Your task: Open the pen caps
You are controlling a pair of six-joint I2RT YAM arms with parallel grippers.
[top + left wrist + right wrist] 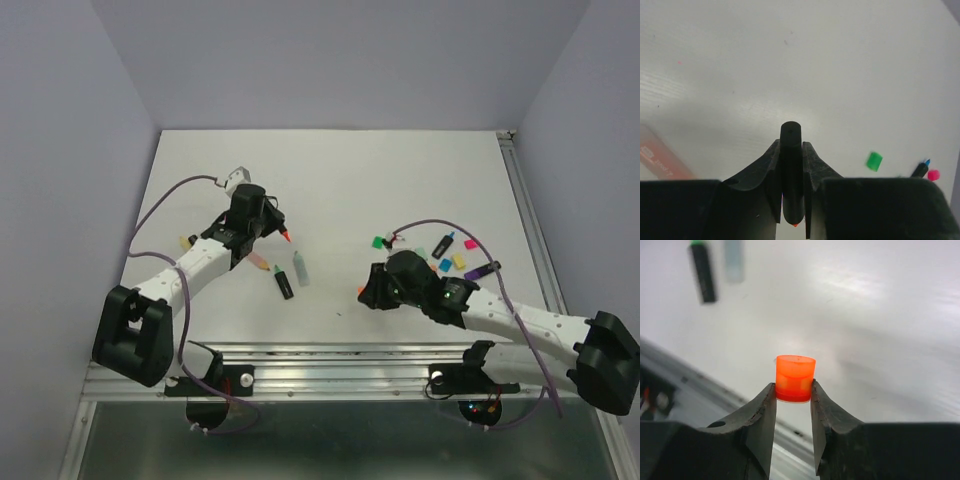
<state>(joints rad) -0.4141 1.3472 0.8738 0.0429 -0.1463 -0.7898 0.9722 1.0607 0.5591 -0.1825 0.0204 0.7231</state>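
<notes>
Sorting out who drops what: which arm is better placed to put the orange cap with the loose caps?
Right. The right gripper pinches the orange cap, with the loose caps just beyond it. The left gripper, farther off, is shut on a black barrel.

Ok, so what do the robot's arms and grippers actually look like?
The left arm and right arm have white links, black joints and bulky black bases. A thin purple cable loops along each. The left gripper and right gripper are black, with two curved fingers tapering to the tips. A small green light glows on the right arm.
</notes>
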